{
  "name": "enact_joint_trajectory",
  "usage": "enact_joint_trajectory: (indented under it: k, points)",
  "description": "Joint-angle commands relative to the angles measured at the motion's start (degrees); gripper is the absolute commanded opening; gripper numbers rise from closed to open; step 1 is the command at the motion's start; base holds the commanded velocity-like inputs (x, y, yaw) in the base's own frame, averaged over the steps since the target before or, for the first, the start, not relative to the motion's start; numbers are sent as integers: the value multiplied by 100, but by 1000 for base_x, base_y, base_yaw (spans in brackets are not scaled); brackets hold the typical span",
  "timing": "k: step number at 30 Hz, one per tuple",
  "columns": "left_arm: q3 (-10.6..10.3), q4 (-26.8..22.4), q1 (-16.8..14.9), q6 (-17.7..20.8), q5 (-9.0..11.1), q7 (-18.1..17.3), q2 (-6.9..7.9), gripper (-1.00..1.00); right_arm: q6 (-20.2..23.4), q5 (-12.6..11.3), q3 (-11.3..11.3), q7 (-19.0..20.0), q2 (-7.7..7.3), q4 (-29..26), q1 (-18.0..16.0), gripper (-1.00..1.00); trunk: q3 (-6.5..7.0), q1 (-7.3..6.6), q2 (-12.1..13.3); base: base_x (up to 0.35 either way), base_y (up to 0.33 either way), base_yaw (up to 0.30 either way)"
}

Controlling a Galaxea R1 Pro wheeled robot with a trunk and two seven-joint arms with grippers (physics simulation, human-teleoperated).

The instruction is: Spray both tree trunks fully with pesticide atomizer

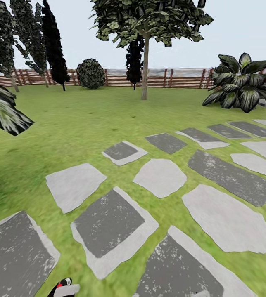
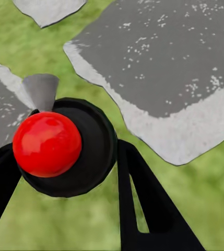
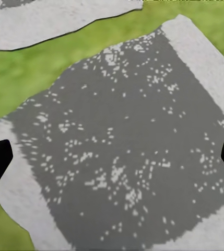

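Note:
The pesticide atomizer (image 2: pixel 48 144) shows a shiny red ball on a black round body with a small grey cone nozzle. My left gripper (image 2: pixel 65 175) is shut on it, one black finger (image 2: pixel 143 204) on each side. In the head view, the atomizer's red spot (image 1: pixel 61 284) peeks up at the bottom edge with my left gripper (image 1: pixel 63 291). My right gripper (image 3: pixel 112 159) is open over a dark paving stone (image 3: pixel 122 146), holding nothing. Far ahead on the grass floor (image 1: pixel 87 119) stands a tree (image 1: pixel 145 20) with a broad green crown and a beige-grey trunk (image 1: pixel 144 70).
Grey and dark stepping stones (image 1: pixel 108 222) cross the lawn from near left to far right. A brown slat fence (image 1: pixel 178 78) closes the back. A broad-leaf plant (image 1: pixel 238 82) stands right, a round bush (image 1: pixel 90 73) and dark narrow trees (image 1: pixel 52 45) at back left.

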Motion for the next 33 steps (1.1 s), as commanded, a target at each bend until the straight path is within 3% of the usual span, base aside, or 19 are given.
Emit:
enact_joint_trajectory:
  k: [1, 9, 33]
  points:
    - [0, -1, -2, 0, -1, 0, 0, -100, 6, 4, -4, 0, 1, 26, 0, 100, 0, 0, 0, 309, -89, 0]
    - [4, -1, -3, 0, -1, 0, 1, -100, 11, 0, -17, 0, 1, 716, 0, 100, 0, 0, 0, 310, -87, 0]
    - [1, -1, 0, 1, -1, 0, 0, -100, 17, 8, -12, 0, -8, 816, 0, 100, 0, 0, 0, 311, -85, 0]
